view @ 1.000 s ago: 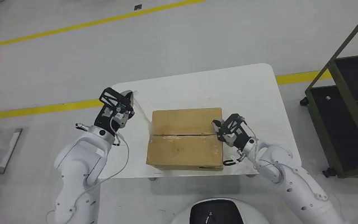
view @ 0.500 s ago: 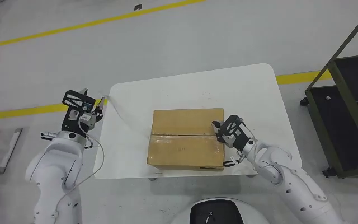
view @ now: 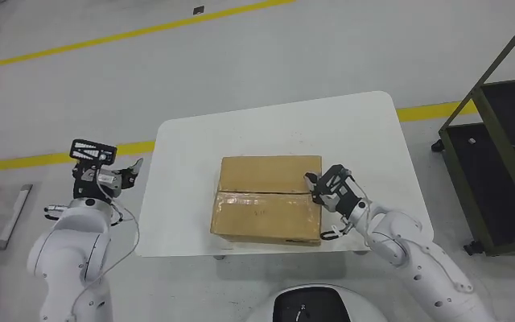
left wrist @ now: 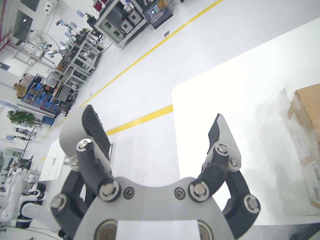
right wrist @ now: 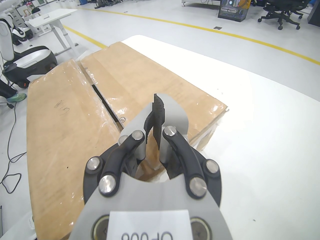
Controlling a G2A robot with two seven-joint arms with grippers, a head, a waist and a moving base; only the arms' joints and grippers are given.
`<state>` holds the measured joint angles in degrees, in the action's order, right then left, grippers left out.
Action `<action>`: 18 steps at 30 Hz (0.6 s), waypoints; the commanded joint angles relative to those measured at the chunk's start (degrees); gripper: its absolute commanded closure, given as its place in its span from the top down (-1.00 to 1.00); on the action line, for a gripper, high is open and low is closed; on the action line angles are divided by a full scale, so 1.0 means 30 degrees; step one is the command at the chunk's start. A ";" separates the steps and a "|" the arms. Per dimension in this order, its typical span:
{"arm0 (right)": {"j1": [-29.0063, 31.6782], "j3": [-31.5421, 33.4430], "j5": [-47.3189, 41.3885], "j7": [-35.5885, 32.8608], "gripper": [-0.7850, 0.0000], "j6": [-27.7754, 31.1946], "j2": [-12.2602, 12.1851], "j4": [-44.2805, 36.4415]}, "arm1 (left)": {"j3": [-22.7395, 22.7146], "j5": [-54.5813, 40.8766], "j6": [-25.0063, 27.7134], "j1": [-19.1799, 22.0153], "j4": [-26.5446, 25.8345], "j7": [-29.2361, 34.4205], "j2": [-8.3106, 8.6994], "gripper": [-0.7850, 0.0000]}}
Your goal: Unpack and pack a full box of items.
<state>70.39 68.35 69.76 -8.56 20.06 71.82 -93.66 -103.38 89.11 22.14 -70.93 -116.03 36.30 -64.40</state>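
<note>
— On the tabletop (view: 354, 137), top view: what is listed?
— One cardboard box (view: 268, 199), flaps down, near the front edge. The right hand (view: 312, 183) is at the box's right end, by the centre seam. The left hand (view: 129, 171) is beyond the tabletop's left edge, over the floor, well apart from the box.

— Left wrist view?
— The left hand (left wrist: 153, 123) has its fingers spread wide with nothing between them. One ribbed pad (left wrist: 96, 132) sits over the floor, the other over the tabletop (left wrist: 237, 96). A corner of the box (left wrist: 306, 116) is farther along, with a yellow floor line (left wrist: 140, 122) beyond.

— Right wrist view?
— The right hand (right wrist: 156, 112) has its fingers pressed together, and no item shows between the pads. It is above the box (right wrist: 75, 126), near the end of the seam (right wrist: 105, 103), which has a narrow dark gap. Glossy tape lies along the flaps. Contact with the lid: cannot tell. Bare tabletop (right wrist: 262, 126) lies alongside.
</note>
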 commanded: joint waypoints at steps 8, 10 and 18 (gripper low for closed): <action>0.1590 0.1811 0.0328 0.0574 -1.00 -0.0625 -0.0301 -0.2300 | 0.3984 -0.2540 0.2691 0.0336 -0.1062 -0.0320 -0.0080 1.00; 0.2214 0.2562 0.0306 0.0730 -1.00 -0.0740 -0.0409 -0.2912 | 0.5332 -0.3127 0.2939 0.0549 -0.1027 -0.0305 -0.0155 1.00; 0.4640 0.5527 -0.0217 0.0940 -1.00 -0.0845 -0.0778 -0.4092 | 1.1269 -0.3694 0.4010 0.2113 -0.0116 0.0320 -0.0585 1.00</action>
<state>83.55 84.00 69.41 -5.81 17.50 69.58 -105.76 -72.33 77.52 33.50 -65.41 -116.84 37.15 -65.98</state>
